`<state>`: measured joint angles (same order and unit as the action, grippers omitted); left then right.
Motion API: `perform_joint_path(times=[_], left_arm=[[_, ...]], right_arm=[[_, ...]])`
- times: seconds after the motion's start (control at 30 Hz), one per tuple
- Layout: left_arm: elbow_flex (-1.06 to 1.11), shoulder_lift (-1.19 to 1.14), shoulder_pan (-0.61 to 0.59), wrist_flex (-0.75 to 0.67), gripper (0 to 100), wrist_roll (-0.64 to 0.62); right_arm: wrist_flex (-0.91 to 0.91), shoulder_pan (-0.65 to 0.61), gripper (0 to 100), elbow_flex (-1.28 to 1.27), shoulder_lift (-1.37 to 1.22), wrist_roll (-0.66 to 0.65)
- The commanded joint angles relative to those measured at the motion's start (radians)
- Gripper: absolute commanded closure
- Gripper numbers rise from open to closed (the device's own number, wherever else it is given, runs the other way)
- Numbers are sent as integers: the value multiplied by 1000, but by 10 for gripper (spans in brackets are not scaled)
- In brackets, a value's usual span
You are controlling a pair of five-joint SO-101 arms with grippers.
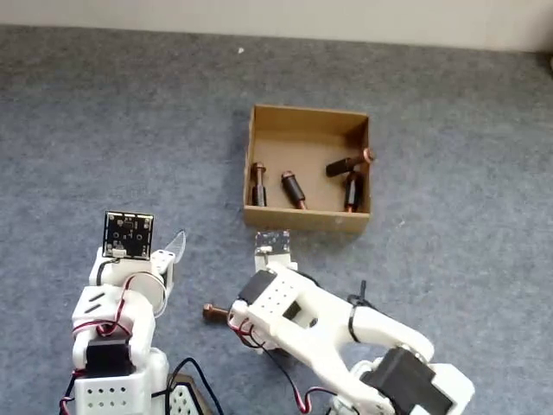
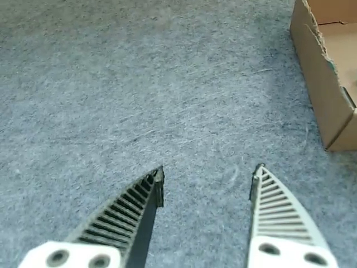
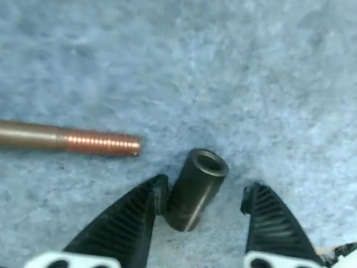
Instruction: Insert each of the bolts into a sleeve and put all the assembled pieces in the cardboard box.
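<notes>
Looked like the last pairing (four assembled pieces (image 1: 294,190) already in the cardboard box (image 1: 311,221)). Straddled the black sleeve (image 3: 196,190) with the right gripper (image 3: 205,187) parted, bolt (image 3: 72,139) just beside; left gripper (image 2: 209,178) spread, empty. Called next for closing on the sleeve.

The bolt (image 3: 67,139) runs off the edge of the right wrist view, so its head is cut off. From above, the right arm (image 1: 311,320) covers most of it. The cardboard box (image 2: 319,92) is cut off in the left wrist view, with just one corner showing.
</notes>
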<state>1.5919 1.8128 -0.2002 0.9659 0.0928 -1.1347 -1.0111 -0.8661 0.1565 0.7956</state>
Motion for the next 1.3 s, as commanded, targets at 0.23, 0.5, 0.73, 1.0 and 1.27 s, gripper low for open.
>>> perform_joint_path(times=[0.23,0.5,0.73,1.0,1.27], left_arm=[[-5,8,-8,-25,738,-12],[-5,8,-8,-25,738,-11],[-4,8,-8,-25,738,-11],[-4,8,-8,-25,738,-11],[-4,8,-2,-21,738,-9]], right_arm=[[21,122,995,39,-31,-157],[19,395,994,41,-31,-647],[19,472,994,35,93,-838],[-116,469,994,30,476,-853],[33,469,994,-65,518,-853]])
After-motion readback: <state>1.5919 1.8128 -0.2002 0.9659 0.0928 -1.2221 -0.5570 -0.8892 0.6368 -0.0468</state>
